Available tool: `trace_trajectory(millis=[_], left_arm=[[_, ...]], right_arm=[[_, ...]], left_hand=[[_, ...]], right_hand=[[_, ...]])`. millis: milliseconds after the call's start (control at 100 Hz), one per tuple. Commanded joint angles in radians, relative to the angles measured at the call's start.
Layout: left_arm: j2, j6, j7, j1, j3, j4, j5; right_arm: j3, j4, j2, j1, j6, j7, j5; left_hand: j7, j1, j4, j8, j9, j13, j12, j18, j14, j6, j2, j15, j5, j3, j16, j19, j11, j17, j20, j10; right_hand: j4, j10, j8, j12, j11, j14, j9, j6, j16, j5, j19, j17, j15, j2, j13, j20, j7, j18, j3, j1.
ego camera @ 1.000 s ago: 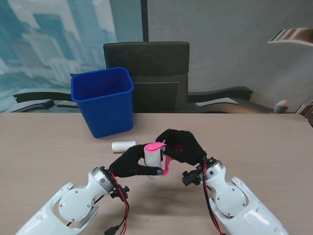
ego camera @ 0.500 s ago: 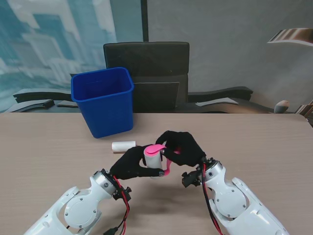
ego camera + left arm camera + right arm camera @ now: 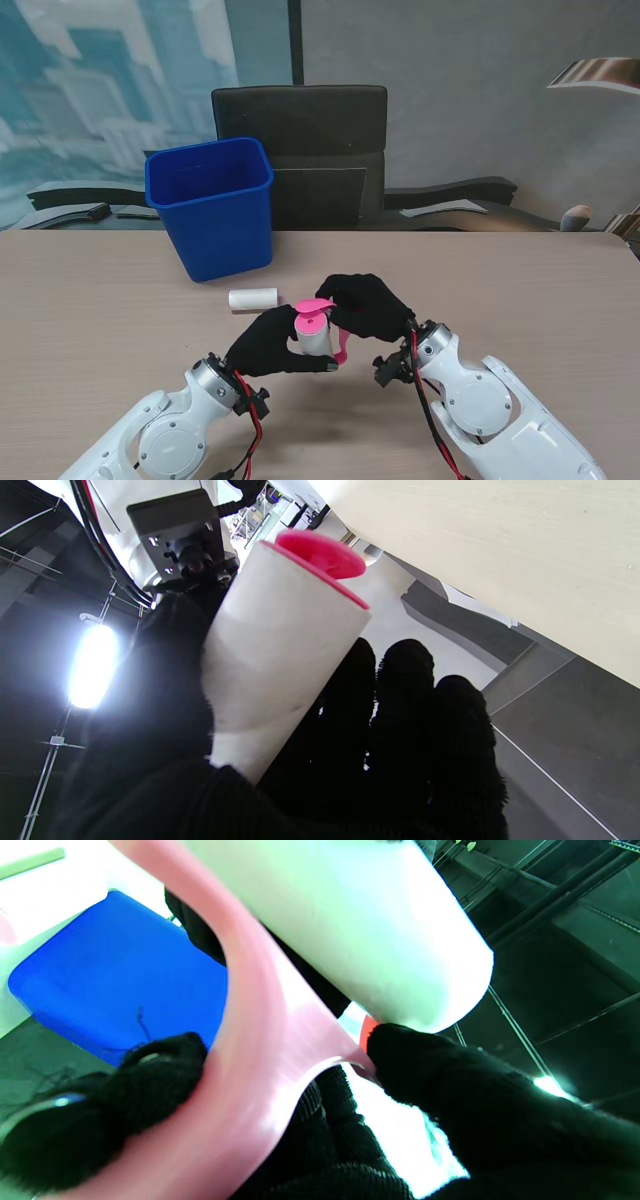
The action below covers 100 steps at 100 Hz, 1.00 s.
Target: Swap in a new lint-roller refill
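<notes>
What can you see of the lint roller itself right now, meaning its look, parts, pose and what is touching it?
The lint roller has a glossy pink plastic frame carrying a white paper-looking roll; a round pink cap closes the roll's far end. It is held off the table, roll roughly upright and tilted. The left hand wraps the roll; the right hand pinches the curved pink handle. The roll looks seated on the frame.

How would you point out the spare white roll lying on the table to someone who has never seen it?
Find the blue plastic bin on the wooden table. Just in front of it, nearer to me, the short white paper roll lies on its side. Unlike the roll on the pink-handled lint roller, no hand touches it.
</notes>
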<state>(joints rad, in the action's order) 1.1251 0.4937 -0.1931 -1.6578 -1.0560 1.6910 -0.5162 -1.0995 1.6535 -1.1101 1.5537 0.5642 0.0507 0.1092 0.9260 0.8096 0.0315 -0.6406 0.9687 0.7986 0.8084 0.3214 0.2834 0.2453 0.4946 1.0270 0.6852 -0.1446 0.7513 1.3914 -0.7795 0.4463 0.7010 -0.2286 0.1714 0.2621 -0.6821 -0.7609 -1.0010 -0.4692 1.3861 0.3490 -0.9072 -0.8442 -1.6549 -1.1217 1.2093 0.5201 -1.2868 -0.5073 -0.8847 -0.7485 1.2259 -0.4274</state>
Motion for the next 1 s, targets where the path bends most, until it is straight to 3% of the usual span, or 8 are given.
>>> trace_trajectory(millis=[0,60,190,350,420,500,710,990], left_arm=[[0.02,0.004,-0.015,0.025,-0.01,0.029,-0.014],[0.021,0.01,-0.026,0.027,-0.01,0.026,-0.031],[0.02,0.017,-0.045,0.027,-0.016,0.023,-0.065],[0.012,-0.013,-0.037,0.018,-0.046,0.038,-0.102],[0.007,-0.022,-0.023,0.015,-0.063,0.043,-0.116],[0.005,-0.033,-0.022,0.015,-0.081,0.046,-0.132],[0.003,-0.051,-0.038,0.01,-0.137,0.065,-0.17],[0.006,-0.088,-0.011,0.051,-0.192,0.114,-0.141]], right_arm=[[0.035,-0.006,0.002,0.029,-0.01,0.044,0.011],[0.034,-0.006,0.002,0.03,-0.018,0.05,0.003],[0.03,-0.003,0.003,0.033,-0.03,0.059,-0.009],[0.014,-0.007,0.003,0.036,-0.015,0.053,-0.004],[-0.005,-0.008,0.004,0.04,-0.011,0.045,0.027],[-0.029,-0.008,0.003,0.046,-0.009,0.029,0.063],[-0.094,-0.006,-0.006,0.069,-0.007,-0.052,0.192],[-0.127,-0.023,-0.013,0.076,-0.029,-0.096,0.253]], left_hand=[[0.102,0.194,0.122,-0.047,0.022,0.039,0.046,-0.03,-0.007,-0.16,-0.116,0.041,-0.097,-0.496,0.021,0.05,-0.025,0.005,0.0,0.022],[0.103,0.192,0.123,-0.047,0.021,0.04,0.046,-0.03,-0.009,-0.161,-0.116,0.042,-0.097,-0.497,0.021,0.051,-0.026,0.006,0.0,0.023],[0.103,0.19,0.126,-0.048,0.022,0.041,0.046,-0.031,-0.011,-0.161,-0.116,0.043,-0.098,-0.498,0.021,0.052,-0.028,0.008,0.0,0.025],[0.085,0.187,0.124,-0.031,0.023,0.038,0.03,-0.031,-0.004,-0.147,-0.111,0.03,-0.089,-0.497,0.013,0.052,-0.012,0.008,-0.001,0.017],[0.045,0.211,0.095,0.014,0.025,0.037,-0.007,-0.027,0.003,-0.126,-0.116,0.002,-0.067,-0.468,-0.004,0.045,0.02,0.005,-0.004,0.008],[-0.028,0.255,0.003,0.107,0.02,0.034,-0.057,-0.022,0.005,-0.083,-0.141,-0.022,-0.035,-0.378,-0.021,0.034,0.032,0.003,-0.009,0.007],[-0.074,0.377,-0.072,0.185,0.022,0.055,-0.144,-0.004,0.003,-0.05,-0.246,-0.019,0.003,-0.105,-0.034,0.03,-0.019,0.021,-0.015,0.013],[-0.067,0.406,-0.063,0.16,0.014,0.047,-0.14,-0.013,-0.003,-0.075,-0.279,-0.018,-0.012,-0.029,-0.034,0.031,-0.025,0.015,-0.016,0.026]], right_hand=[[0.064,-0.042,0.0,-0.064,-0.515,0.625,0.068,-0.113,-0.173,-0.464,-0.377,-0.068,0.603,-0.141,-0.03,-0.093,-0.275,0.628,0.044,-0.04],[0.085,-0.044,-0.116,-0.075,-0.531,0.628,0.067,-0.121,-0.197,-0.486,-0.385,-0.069,0.599,-0.238,-0.032,-0.099,-0.233,0.63,-0.063,-0.032],[-0.078,-0.045,-0.128,-0.098,-0.558,0.574,0.067,-0.141,-0.204,-0.495,-0.392,-0.07,0.609,-0.366,-0.029,-0.105,-0.257,0.629,-0.292,-0.028],[0.019,-0.112,-0.093,-0.111,-0.556,0.681,0.066,-0.199,-0.209,-0.484,-0.379,-0.072,0.591,-0.054,-0.034,-0.1,-0.202,0.685,-0.247,-0.042],[-0.062,-0.143,-0.067,-0.115,-0.548,0.709,0.066,-0.234,-0.206,-0.475,-0.367,-0.072,0.583,0.106,-0.035,-0.097,-0.158,0.705,-0.194,-0.048],[-0.164,-0.162,0.023,-0.113,-0.54,0.721,0.066,-0.262,-0.202,-0.45,-0.357,-0.071,0.579,0.213,-0.036,-0.094,-0.174,0.715,-0.177,-0.063],[-0.199,-0.178,-0.091,-0.113,-0.532,0.734,0.065,-0.277,-0.193,-0.466,-0.336,-0.068,0.575,0.191,-0.037,-0.091,-0.109,0.717,-0.261,-0.012],[-0.212,-0.173,-0.1,-0.112,-0.525,0.739,0.065,-0.261,-0.19,-0.468,-0.333,-0.068,0.572,0.069,-0.037,-0.092,-0.093,0.717,-0.376,0.016]])
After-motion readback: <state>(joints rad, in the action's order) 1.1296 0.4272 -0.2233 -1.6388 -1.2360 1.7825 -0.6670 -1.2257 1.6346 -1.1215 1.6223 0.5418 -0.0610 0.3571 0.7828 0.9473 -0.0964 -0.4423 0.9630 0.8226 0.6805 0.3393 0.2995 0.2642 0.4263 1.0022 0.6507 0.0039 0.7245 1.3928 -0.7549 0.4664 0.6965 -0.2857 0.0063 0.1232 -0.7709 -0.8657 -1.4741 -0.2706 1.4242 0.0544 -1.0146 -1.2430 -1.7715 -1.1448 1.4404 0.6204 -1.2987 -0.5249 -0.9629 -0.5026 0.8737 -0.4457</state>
